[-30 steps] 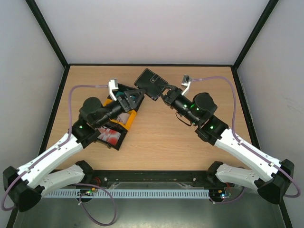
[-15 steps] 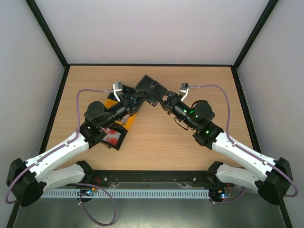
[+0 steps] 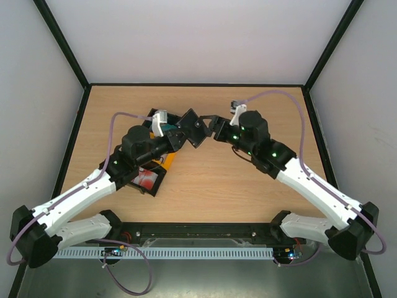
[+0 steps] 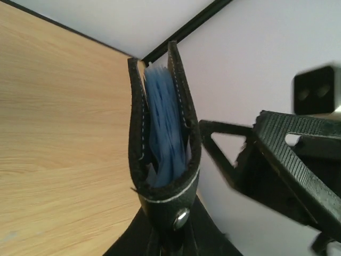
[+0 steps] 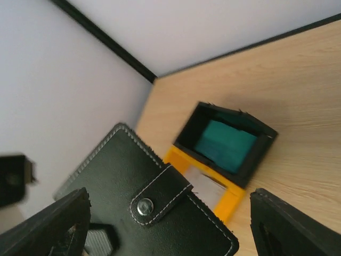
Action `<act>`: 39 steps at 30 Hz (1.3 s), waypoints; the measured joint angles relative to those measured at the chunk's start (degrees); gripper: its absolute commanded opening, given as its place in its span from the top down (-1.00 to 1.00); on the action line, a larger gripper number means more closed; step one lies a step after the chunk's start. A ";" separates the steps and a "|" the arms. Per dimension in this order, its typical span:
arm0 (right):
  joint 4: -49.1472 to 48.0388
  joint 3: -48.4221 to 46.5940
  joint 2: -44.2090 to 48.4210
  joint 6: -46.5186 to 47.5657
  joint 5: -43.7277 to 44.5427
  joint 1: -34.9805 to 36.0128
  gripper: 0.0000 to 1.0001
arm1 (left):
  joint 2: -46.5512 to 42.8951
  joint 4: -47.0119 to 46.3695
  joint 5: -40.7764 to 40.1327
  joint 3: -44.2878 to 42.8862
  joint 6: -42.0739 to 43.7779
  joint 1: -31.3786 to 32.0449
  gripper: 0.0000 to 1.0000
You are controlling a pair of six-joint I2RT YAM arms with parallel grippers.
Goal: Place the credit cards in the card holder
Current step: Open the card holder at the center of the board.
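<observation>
While the left pincer [image 3: 178,135] pinches the card holder [image 3: 194,126], the right pincer [image 3: 213,126] gapes beside it.

Bright, even light fell from overhead, leaving only faint, soft-edged shadows on the wooden table [image 3: 205,180] and a pale wash on the walls, and the top view was sharp from edge to edge. In the left wrist view the card holder [image 4: 165,160] stood very close and fairly crisp, its white stitching clear, while the dark shapes [image 4: 287,160] at the right were smeared. The right wrist view was soft in the background, with the teal credit cards [image 5: 224,145] and the black tray [image 5: 256,154] around them blurred.
</observation>
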State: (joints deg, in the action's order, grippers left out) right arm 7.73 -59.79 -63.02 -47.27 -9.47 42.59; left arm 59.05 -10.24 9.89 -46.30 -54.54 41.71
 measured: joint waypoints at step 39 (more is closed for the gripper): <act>12.09 0.98 -2.12 9.66 0.92 -0.46 -0.31 | 6.69 21.51 4.20 -6.36 27.23 -2.75 0.94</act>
State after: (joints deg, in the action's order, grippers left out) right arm 19.81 -58.81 -65.14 -37.60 -8.56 42.13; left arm 65.73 11.27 14.09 -52.66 -27.31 38.96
